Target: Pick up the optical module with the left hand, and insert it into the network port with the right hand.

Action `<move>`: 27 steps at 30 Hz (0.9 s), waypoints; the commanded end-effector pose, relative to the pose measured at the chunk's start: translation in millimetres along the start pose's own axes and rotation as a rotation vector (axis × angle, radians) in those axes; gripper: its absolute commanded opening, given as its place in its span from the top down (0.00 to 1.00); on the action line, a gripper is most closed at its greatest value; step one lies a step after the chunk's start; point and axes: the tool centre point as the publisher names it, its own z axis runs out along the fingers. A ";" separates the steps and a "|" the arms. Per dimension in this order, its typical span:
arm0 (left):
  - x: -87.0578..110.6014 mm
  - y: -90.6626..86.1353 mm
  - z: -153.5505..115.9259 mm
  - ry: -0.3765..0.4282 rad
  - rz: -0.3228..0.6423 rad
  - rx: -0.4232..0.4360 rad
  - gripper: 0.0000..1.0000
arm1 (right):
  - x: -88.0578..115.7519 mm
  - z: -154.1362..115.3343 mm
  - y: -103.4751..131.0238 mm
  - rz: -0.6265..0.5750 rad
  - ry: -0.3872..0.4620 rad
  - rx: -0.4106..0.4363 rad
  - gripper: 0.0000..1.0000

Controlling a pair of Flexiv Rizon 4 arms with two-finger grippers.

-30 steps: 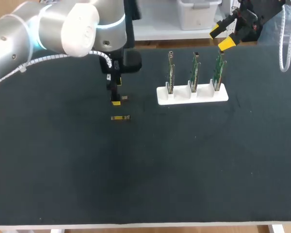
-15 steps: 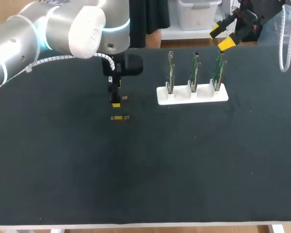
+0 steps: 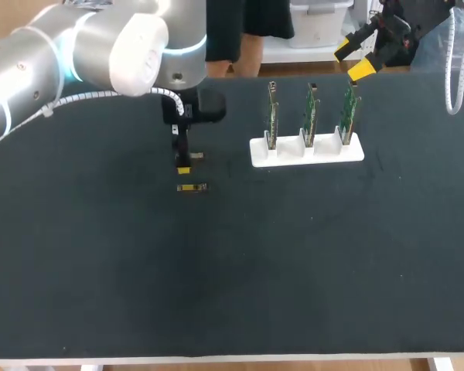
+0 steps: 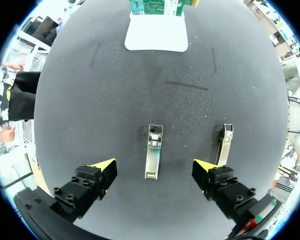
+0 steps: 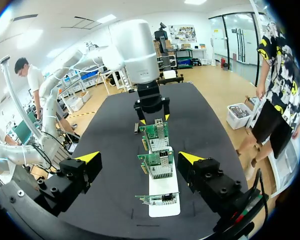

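A: The left gripper (image 4: 153, 166) hovered over the table (image 4: 90, 110) with its fingers (image 4: 102, 167) wide apart, clamped on nothing. The module (image 4: 153, 150) lay flat between them, lengthwise along the gap. No contact that I could see.

B: Risks?

A: A second module (image 4: 224, 145) lay just outside one finger. If the descent ran off line, that finger could land on it or shove it. An uneven close would probably spin the target rather than grip it.

B: Right side?

A: The right gripper (image 5: 140, 158) hung by the end of the rack (image 5: 165, 186), fingers apart and empty. The handover looked like the fiddly part. If the left took the module mid-body, the right would have little to hold and the plug end could get covered.

B: What couldn't you see?

A: In the head view the left arm (image 3: 100, 46) hid most of its gripper and only one yellow tip showed, so I couldn't judge its height above the table. The rack was cut off in the left wrist view. The ports on the cards (image 5: 155, 132) were too small to make out, and I couldn't tell which end of the module was the plug.
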 end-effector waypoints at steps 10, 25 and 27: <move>-2.6 -1.3 3.7 -0.012 -0.014 0.004 0.00 | -1.5 -2.6 -7.4 0.000 0.002 -0.479 0.00; 0.8 0.3 3.2 -0.004 -0.016 0.006 0.00 | -1.5 -2.6 -7.4 0.000 0.002 -0.479 0.00; 1.2 0.2 3.6 -0.003 -0.017 0.009 0.00 | -1.5 -2.6 -7.4 0.000 0.002 -0.479 0.00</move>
